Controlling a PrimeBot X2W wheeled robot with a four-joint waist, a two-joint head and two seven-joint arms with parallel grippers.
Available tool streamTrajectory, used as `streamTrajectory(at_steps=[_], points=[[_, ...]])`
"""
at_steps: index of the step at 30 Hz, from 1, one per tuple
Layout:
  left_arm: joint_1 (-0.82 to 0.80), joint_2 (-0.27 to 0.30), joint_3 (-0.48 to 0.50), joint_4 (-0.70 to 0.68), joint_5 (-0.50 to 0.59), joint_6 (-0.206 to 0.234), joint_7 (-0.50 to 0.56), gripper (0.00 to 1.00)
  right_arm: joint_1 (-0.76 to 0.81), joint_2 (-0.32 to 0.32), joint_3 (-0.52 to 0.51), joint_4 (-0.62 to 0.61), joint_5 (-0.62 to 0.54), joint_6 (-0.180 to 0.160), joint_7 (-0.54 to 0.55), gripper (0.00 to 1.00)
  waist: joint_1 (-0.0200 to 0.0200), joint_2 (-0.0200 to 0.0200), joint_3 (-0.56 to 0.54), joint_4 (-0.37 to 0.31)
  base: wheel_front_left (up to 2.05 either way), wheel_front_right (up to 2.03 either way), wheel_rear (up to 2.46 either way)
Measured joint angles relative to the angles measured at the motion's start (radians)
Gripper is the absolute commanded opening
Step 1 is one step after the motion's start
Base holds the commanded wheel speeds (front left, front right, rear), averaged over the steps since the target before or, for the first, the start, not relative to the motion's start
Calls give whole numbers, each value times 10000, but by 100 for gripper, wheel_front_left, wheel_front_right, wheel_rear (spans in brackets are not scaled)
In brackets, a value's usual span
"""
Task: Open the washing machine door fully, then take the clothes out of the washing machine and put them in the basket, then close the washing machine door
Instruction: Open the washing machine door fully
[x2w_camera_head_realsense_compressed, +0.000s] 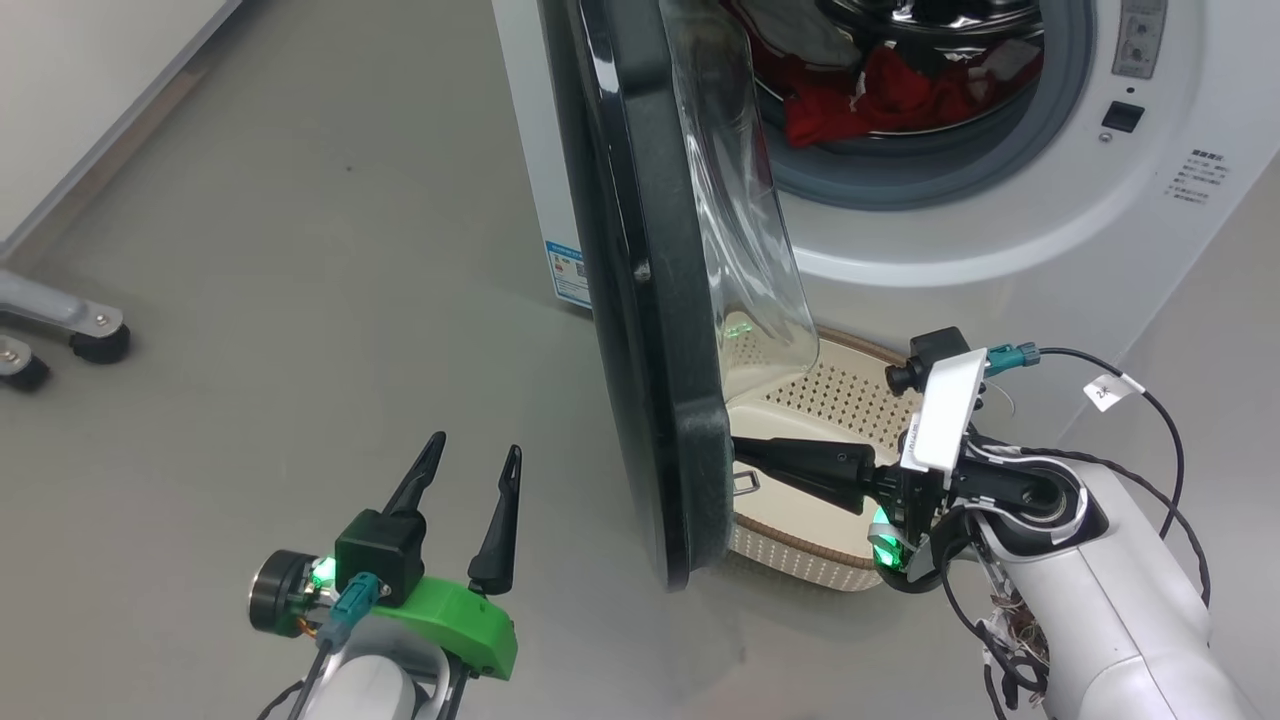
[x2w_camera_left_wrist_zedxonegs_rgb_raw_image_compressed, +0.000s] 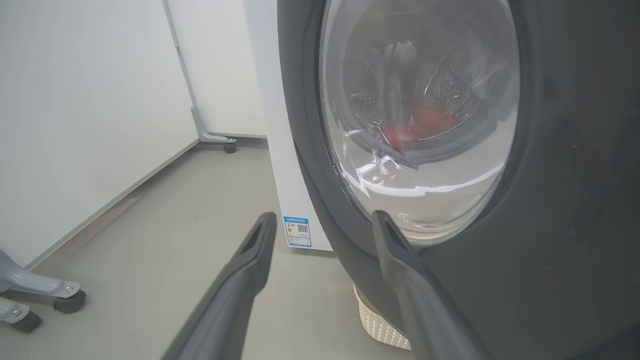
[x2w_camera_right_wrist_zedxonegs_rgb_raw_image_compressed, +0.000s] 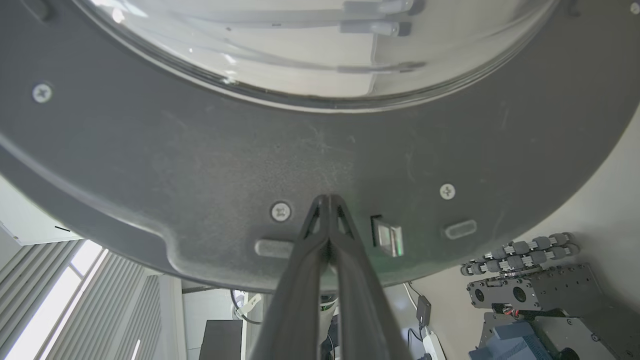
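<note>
The washing machine door (x2w_camera_head_realsense_compressed: 650, 300) stands partly open, edge-on in the head view, its glass bowl bulging toward the drum. My right gripper (x2w_camera_head_realsense_compressed: 745, 452) is shut with nothing in it, its joined tips pressed against the door's inner face (x2w_camera_right_wrist_zedxonegs_rgb_raw_image_compressed: 200, 165) near the latch, as the right wrist view (x2w_camera_right_wrist_zedxonegs_rgb_raw_image_compressed: 329, 198) shows. My left gripper (x2w_camera_head_realsense_compressed: 478, 452) hangs open over the floor, left of the door's outer side (x2w_camera_left_wrist_zedxonegs_rgb_raw_image_compressed: 575, 200). Red clothes (x2w_camera_head_realsense_compressed: 880, 100) lie in the drum of the white washing machine (x2w_camera_head_realsense_compressed: 1000, 230). The cream basket (x2w_camera_head_realsense_compressed: 850, 400) sits on the floor under the door.
Grey floor spreads to the left. A wheeled metal stand leg (x2w_camera_head_realsense_compressed: 70, 325) sits at far left beside a white wall panel (x2w_camera_left_wrist_zedxonegs_rgb_raw_image_compressed: 90, 125). A blue sticker (x2w_camera_head_realsense_compressed: 568, 270) marks the machine's lower front corner.
</note>
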Motion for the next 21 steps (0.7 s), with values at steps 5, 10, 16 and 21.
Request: streamTrajectory(at_steps=[5,10,16,21], points=[[120,19,98,-19,15,0,0,100,111,8,274,-146,73,0,-94,0,0,0,-130,161,0,0,0],[135,19,117,-44,31,-2,0,100,157,10,479,-313,370,0,-351,0,0,0,-139,194,0,0,0],[140,19,174,-84,33,-2,0,100,253,21,451,-506,564,0,-802,0,0,0,-114,175,0,0,0],[144,17,232,-96,54,-2,0,100,384,38,109,-754,817,0,-1212,0,0,0,-108,128,0,0,0]])
